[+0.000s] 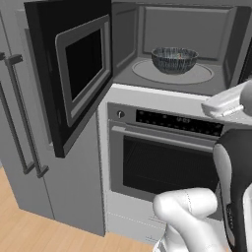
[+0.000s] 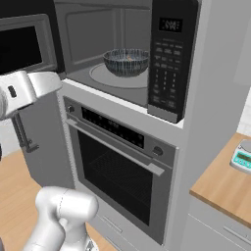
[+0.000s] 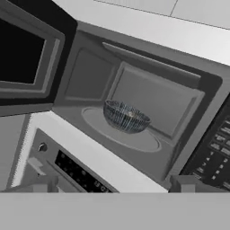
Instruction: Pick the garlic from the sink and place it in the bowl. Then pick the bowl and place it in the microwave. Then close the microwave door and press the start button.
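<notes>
Looking into the microwave (image 2: 122, 54), you are seeing the bowl (image 2: 126, 62) already sitting on the round turntable (image 1: 172, 72), with a pale speck inside it that is probably the garlic (image 3: 130, 114), too small to tell for sure. The gripper (image 3: 112, 186) is hanging outside the cavity with its fingers wide apart and nothing between them. What you are handling now is the microwave door (image 1: 74, 74), standing swung open to the left. It is a rigid hinged panel, likely light and free-swinging, with a smooth glossy face. Pinching is offering you little; pushing flat on its outer edge, far from the hinge, looks best.
</notes>
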Controlling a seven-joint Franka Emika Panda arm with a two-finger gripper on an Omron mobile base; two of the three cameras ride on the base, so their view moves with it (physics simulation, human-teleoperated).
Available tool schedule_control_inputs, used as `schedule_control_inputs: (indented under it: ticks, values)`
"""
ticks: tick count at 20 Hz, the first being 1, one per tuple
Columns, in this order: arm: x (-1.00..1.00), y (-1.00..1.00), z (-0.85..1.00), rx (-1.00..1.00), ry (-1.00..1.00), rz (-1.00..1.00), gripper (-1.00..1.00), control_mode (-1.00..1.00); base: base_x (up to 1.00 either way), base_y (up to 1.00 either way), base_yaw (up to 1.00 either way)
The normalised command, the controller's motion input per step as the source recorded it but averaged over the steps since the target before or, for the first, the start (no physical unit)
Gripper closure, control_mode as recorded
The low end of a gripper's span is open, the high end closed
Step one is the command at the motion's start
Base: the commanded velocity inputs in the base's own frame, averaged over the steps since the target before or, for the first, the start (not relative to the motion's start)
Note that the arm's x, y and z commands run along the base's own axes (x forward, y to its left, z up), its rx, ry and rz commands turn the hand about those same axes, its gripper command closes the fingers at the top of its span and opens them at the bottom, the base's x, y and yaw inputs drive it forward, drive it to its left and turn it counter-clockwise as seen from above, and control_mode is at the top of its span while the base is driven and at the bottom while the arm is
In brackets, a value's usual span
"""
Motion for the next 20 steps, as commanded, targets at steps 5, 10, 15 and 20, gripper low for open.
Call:
schedule_control_inputs:
  ticks: [5,10,15,20]
  values:
    - [-0.71,0.65,-0.27,0.21,-0.12,-0.05,-1.00,-1.00,0.00,0.00,0.00]
    - [-0.44,0.71,-0.11,0.10,-0.17,-0.11,-1.00,-1.00,0.00,0.00,0.00]
    - [-0.06,0.78,-0.02,0.02,0.00,-0.09,-1.00,-1.00,0.00,0.00,0.00]
    - [0.00,0.68,-0.06,0.00,0.00,-0.04,-1.00,-1.00,0.00,0.00,0.00]
